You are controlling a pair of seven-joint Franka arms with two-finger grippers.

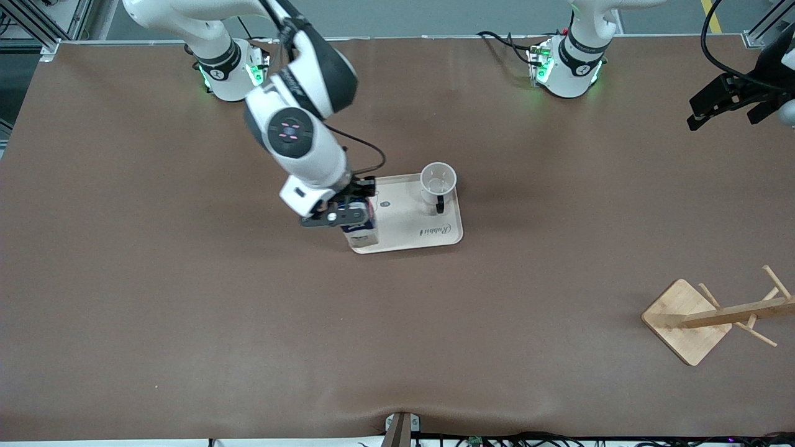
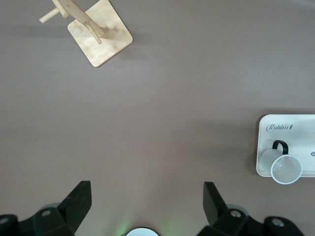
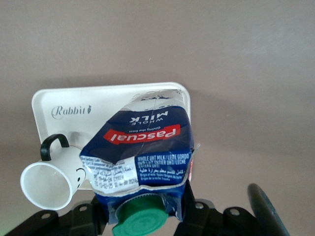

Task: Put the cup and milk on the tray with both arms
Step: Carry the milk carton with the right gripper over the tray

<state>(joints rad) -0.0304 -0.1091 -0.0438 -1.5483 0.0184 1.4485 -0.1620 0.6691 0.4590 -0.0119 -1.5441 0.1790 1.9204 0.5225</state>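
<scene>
I counted one cup [image 1: 438,180] standing on one tray [image 1: 417,223]. My right claw [image 1: 348,214] gripped the one milk [image 1: 363,235] at the tray's near corner. My left claw [image 2: 142,201] waited wide open and empty above the tabletop [image 1: 186,310].

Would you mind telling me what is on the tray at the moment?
The cup stands upright on the tray, at the left arm's end. The milk is at the other end, in the right gripper; its base contact is hidden.

the table [image 1: 186,323] wears a matt brown cloth-like cover, faintly rippled. the tray [image 1: 428,233] looks smooth cream plastic with a dull sheen. the cup [image 1: 438,180] is glossy white ceramic. the milk [image 3: 142,152] is creased, shiny printed carton with a ridged green plastic cap. the rack [image 1: 686,320] is pale bare wood.
</scene>
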